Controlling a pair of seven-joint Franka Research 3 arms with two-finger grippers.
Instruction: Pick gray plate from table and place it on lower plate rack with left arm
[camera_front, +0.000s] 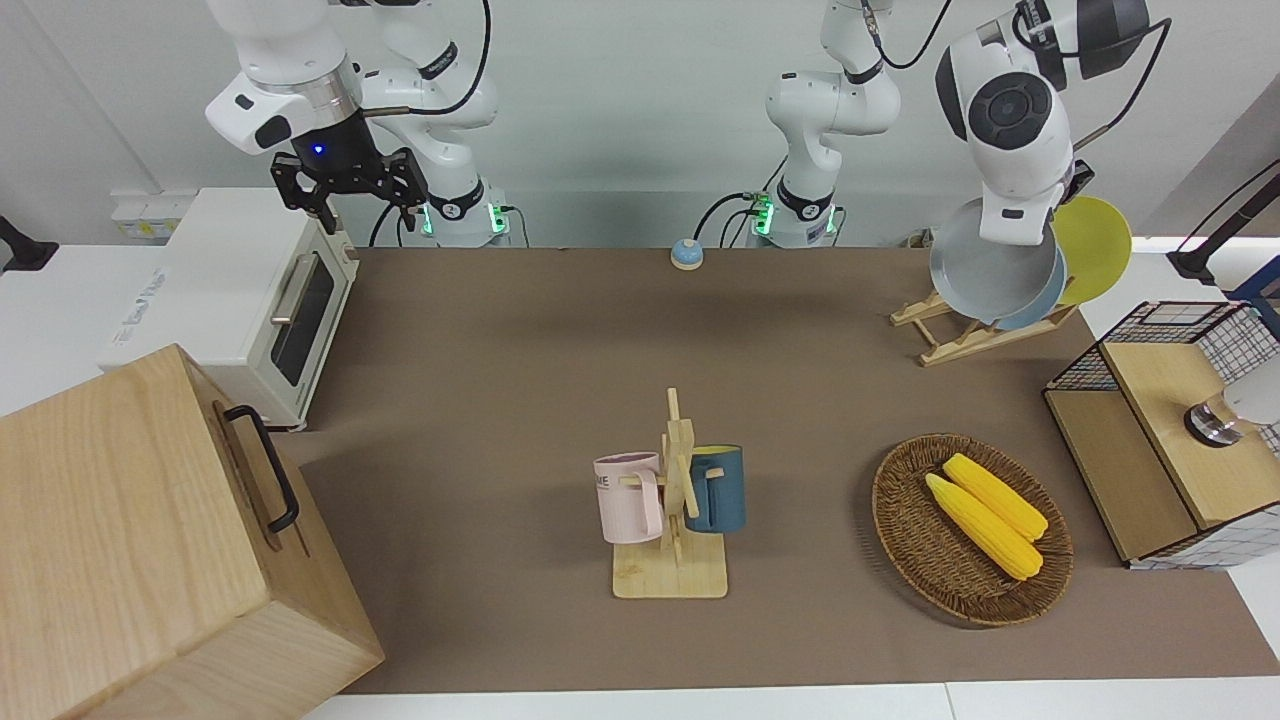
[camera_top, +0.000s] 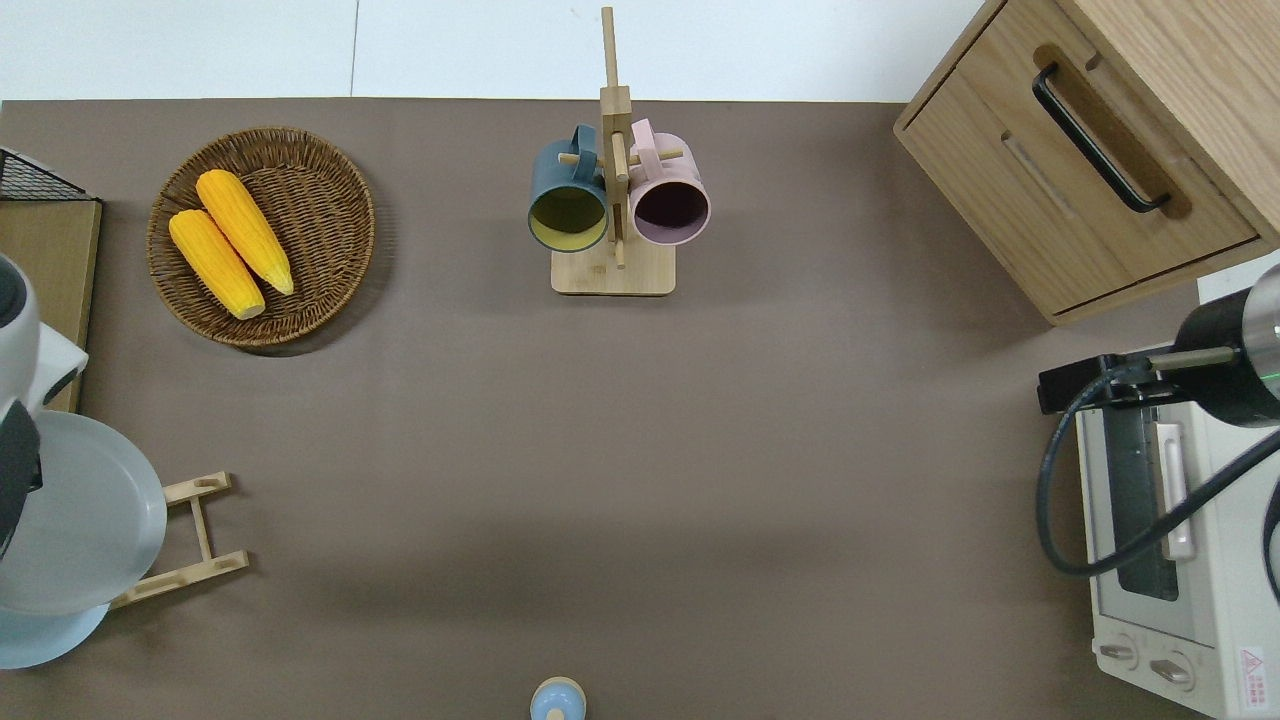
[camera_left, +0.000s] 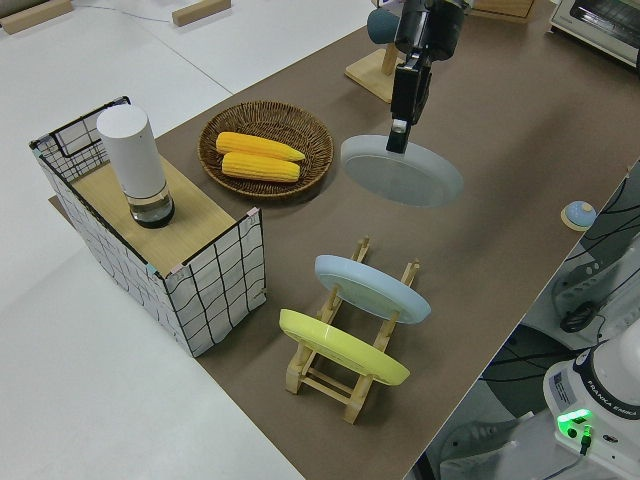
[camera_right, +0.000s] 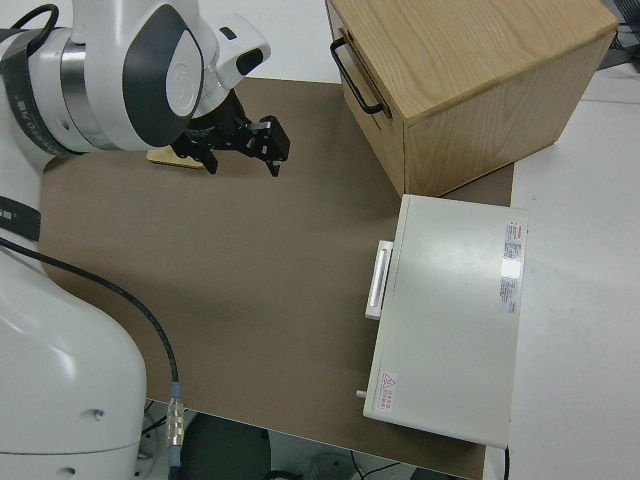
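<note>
Two plates in lower plate rack (camera_left: 352, 372); left gripper (camera_left: 399, 135) grips gray plate (camera_left: 405, 175)

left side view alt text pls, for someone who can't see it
The left gripper holds the gray plate by its rim in the air over the table, above the wooden rack, where a blue plate and a yellow plate already lean. A basket with two corn cobs and a wire crate lie alongside.
</note>
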